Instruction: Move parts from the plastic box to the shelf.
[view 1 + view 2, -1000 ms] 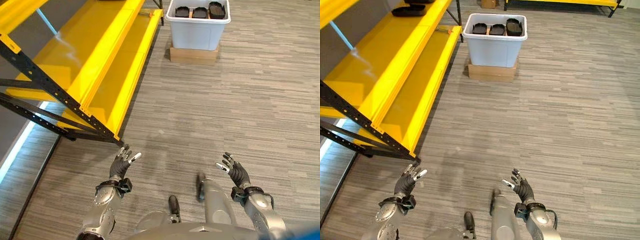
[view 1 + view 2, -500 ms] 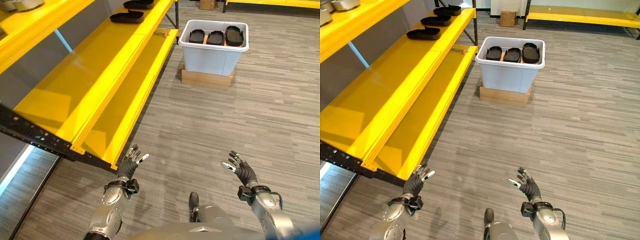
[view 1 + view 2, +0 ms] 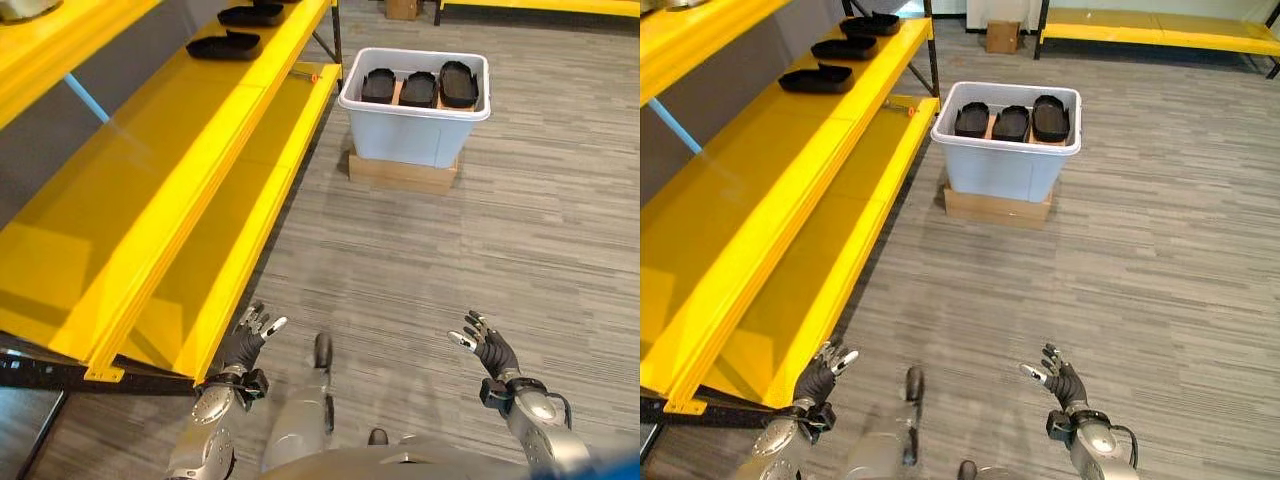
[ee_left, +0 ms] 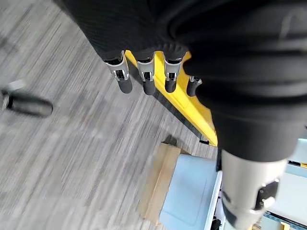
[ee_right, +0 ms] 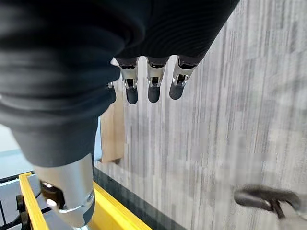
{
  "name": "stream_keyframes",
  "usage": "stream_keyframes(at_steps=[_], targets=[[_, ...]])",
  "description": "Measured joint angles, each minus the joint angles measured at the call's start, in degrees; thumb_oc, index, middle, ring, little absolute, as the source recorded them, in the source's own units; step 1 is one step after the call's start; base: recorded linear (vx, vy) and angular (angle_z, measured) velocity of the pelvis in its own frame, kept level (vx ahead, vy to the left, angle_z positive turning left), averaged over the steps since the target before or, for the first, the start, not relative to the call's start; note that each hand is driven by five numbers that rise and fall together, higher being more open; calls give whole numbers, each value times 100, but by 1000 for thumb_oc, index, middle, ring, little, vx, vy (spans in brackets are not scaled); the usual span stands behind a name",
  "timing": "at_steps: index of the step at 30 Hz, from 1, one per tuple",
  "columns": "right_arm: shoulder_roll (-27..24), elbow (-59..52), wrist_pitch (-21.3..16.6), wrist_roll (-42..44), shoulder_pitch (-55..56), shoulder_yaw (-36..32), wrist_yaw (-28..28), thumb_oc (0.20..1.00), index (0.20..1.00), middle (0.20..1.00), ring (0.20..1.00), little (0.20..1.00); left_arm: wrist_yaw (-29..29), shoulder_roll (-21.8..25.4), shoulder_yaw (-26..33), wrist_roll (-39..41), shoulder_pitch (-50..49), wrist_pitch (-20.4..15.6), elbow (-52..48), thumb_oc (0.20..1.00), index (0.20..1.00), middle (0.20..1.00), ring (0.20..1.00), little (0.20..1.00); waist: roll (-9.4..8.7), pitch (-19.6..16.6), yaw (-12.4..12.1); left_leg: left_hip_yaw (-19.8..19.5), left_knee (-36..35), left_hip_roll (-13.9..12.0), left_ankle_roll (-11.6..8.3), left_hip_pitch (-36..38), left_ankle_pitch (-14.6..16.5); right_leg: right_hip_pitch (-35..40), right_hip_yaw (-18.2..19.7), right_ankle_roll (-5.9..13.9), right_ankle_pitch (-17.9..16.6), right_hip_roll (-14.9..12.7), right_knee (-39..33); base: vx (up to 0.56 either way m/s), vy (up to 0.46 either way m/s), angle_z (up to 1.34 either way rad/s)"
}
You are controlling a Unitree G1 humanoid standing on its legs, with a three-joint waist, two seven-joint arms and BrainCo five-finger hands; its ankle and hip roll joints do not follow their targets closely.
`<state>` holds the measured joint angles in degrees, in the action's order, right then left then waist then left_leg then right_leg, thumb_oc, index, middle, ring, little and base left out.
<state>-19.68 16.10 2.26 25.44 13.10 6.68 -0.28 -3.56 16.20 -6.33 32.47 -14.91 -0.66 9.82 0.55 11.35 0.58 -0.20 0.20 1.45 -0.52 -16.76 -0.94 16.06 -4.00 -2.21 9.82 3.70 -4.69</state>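
Grey striped carpet floor [image 3: 420, 250] runs across the whole room, with a yellow shelf [image 3: 150, 200] along the robot's left side and another low yellow rack [image 3: 1160, 25] at the far wall; a small cardboard box [image 3: 1002, 36] sits on the floor back there too. The plastic box [image 3: 412, 135] is pale and stands well ahead of the robot, resting on a flat cardboard base [image 3: 400, 172], beside the shelf, just short of its far end; inside it are three black parts [image 3: 419, 87] side by side, near the rim. On the middle level of the shelf a few more black parts [image 3: 816, 78] lie in a row, apart from each other. The left hand [image 3: 243, 343] hangs low by the shelf's front edge, fingers spread and relaxed, nothing in it; the right hand [image 3: 488, 347] is out over bare carpet, fingers loose too, also holding nothing; neither touches anything.
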Motion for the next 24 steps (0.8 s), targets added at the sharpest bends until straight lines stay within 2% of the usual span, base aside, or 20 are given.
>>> stream_keyframes(at_steps=[1,2,4,6,7,9,10,11,12,13,14,15,16,17,18,19,20,21,23,24], targets=[[12,-33,1,-17,-3,1,2,1000,1000,1000,1000,1000,0,-16,11,0,-14,0,0,1000,1000,1000,1000,1000,12,-11,-35,38,65,0,75,105,-43,99,79,79,53,-9,-5,320,173,-58],[74,-98,-2,-38,88,82,13,1000,1000,1000,1000,1000,-2,-11,24,3,-44,3,-5,1000,1000,1000,1000,1000,-14,-85,-2,125,122,99,363,260,-432,269,171,244,200,-76,109,206,123,-42],[127,-238,6,-38,217,135,59,1000,1000,1000,1000,1000,-1,12,2,6,36,-4,-127,1000,1000,1000,1000,1000,-204,-237,23,151,196,185,491,336,-886,102,144,429,431,-269,626,273,156,-28],[211,-291,53,-37,252,152,86,1000,1000,1000,1000,1000,-12,64,1,7,125,17,-112,1000,1000,1000,1000,1000,-399,-280,9,276,298,355,588,489,-665,-46,120,540,654,-540,1188,294,166,-22],[232,-314,52,-37,206,148,95,1000,1000,1000,1000,1000,-14,59,-3,7,197,16,-124,1000,1000,1000,1000,1000,-408,-295,-1,288,257,415,710,576,-550,-136,98,569,705,-602,1344,271,162,-15],[278,-323,54,-39,101,159,131,1000,1000,1000,1000,1000,-23,86,-10,7,343,15,-120,1000,1000,1000,1000,1000,-393,-294,7,301,247,512,755,690,-477,-418,77,697,696,-722,2100,191,171,8],[314,-373,62,-54,4,198,134,1000,1000,1000,1000,1000,-50,124,-25,6,481,26,-107,1000,1000,1000,1000,1000,-333,-258,20,283,195,624,850,938,-350,-984,103,979,419,-802,3595,143,176,22],[337,-398,60,-58,-24,198,142,1000,1000,1000,1000,1000,-56,137,-27,4,517,24,-110,1000,1000,1000,1000,1000,-279,-219,37,246,179,645,890,1076,-282,-1415,130,1088,85,-878,4601,195,244,25],[349,-421,57,-81,-48,204,180,1000,1000,1000,1000,1000,-61,210,-67,4,515,19,-107,1000,1000,1000,1000,1000,-237,-154,21,262,127,676,913,1325,-217,-2113,123,1103,-141,-1058,5888,216,168,12],[346,-438,54,-108,-32,253,185,1000,1000,1000,1000,1000,-54,232,-64,-2,475,9,-125,1000,1000,1000,1000,1000,-97,-127,59,190,120,681,1031,1433,-45,-2574,107,1054,8,-1106,6096,323,172,8],[338,-464,54,-138,-69,276,189,1000,1000,1000,1000,1000,-78,259,-71,-3,439,-1,-138,1000,1000,1000,1000,1000,-73,-73,92,228,126,666,1027,1515,34,-2866,-77,947,107,-1258,6228,296,31,-4],[317,-522,58,-180,-68,289,203,1000,1000,1000,1000,1000,-67,253,-108,-11,331,38,-131,1000,1000,1000,1000,1000,82,48,152,198,55,633,986,1725,138,-3312,-335,826,214,-1394,5848,294,-47,-5],[315,-536,62,-195,-88,285,214,1000,1000,1000,1000,1000,-65,255,-132,-11,281,43,-130,1000,1000,1000,1000,1000,164,100,191,171,-12,609,958,1835,145,-3391,-497,806,287,-1406,5292,286,-105,5],[327,-540,66,-196,-51,301,223,1000,1000,1000,1000,1000,-56,275,-147,-10,242,47,-126,1000,1000,1000,1000,1000,221,150,270,150,-12,587,805,1957,171,-3472,-603,793,272,-1404,4404,305,-158,19],[329,-529,79,-197,22,303,226,1000,1000,1000,1000,1000,-55,271,-142,-9,248,43,-106,1000,1000,1000,1000,1000,230,176,307,113,-31,580,726,2046,239,-3551,-676,774,249,-1395,3890,351,-195,16],[329,-523,99,-200,115,299,228,1000,1000,1000,1000,1000,-50,274,-130,-9,221,30,-119,1000,1000,1000,1000,1000,180,135,317,121,-76,570,672,2174,327,-3511,-850,764,-6,-1340,2715,368,-197,1],[333,-478,117,-203,114,304,231,1000,1000,1000,1000,1000,-44,262,-102,-9,214,26,-75,1000,1000,1000,1000,1000,148,115,312,127,-93,569,639,2207,381,-3483,-808,836,-189,-1270,2082,330,-172,-10],[346,-471,135,-204,94,300,231,1000,1000,1000,1000,1000,-50,257,-59,-9,216,33,12,1000,1000,1000,1000,1000,64,54,303,155,-125,584,704,2276,439,-3414,-773,963,-631,-1188,977,307,-164,-7],[340,-474,136,-206,72,281,231,1000,1000,1000,1000,1000,-39,245,-64,-12,173,36,35,1000,1000,1000,1000,1000,-33,20,325,130,-189,580,642,2443,530,-3342,-788,911,-953,-1184,456,232,-128,-1],[337,-471,141,-206,89,283,235,1000,1000,1000,1000,1000,0,239,-64,-44,118,37,35,1000,1000,1000,1000,1000,-95,-24,322,118,-230,554,571,2657,671,-3214,-785,901,-1098,-1183,502,373,-205,-4]])
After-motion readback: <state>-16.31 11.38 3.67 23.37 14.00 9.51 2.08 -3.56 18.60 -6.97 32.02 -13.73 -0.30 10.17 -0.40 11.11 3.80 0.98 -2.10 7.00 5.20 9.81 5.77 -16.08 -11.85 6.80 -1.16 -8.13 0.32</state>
